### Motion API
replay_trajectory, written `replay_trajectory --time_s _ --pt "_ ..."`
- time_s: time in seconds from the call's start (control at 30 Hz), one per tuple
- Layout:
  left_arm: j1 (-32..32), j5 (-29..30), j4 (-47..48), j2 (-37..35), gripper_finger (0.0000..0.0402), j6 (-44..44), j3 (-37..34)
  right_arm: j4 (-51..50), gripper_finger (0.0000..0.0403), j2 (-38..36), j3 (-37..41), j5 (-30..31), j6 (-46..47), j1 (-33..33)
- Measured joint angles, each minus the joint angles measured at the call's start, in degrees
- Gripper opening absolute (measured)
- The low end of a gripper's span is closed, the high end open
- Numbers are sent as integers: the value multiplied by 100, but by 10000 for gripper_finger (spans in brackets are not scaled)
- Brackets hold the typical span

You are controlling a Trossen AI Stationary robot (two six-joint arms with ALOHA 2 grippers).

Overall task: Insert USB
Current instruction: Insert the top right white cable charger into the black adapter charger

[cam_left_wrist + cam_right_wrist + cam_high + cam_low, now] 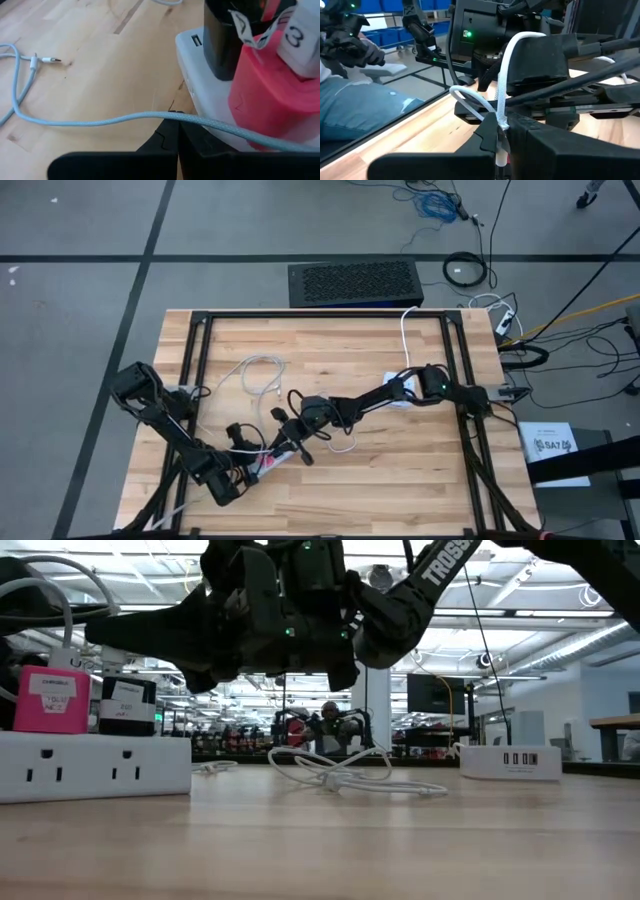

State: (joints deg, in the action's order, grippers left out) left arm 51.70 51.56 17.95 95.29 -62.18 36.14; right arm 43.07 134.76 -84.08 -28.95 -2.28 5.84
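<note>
Left gripper, jaws pressed together on a pale braided cable at lower centre of left wrist frame; its plug end is hidden. Beside it: white plastic power strip w/ pink adapter, cut off at right. Right gripper jaws pinch a white cord above the wooden tabletop.

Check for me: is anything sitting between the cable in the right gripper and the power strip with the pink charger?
Yes. The left gripper sits by the power strip, shut on another cable. The right gripper holds its white cable beside that.
</note>
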Motion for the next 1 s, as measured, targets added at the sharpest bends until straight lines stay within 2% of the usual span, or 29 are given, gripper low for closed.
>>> replay_trajectory --time_s 1.0 --pt "2 -41 -50 0 0 6 0 -289 0 -42 17 -479 119 -263"
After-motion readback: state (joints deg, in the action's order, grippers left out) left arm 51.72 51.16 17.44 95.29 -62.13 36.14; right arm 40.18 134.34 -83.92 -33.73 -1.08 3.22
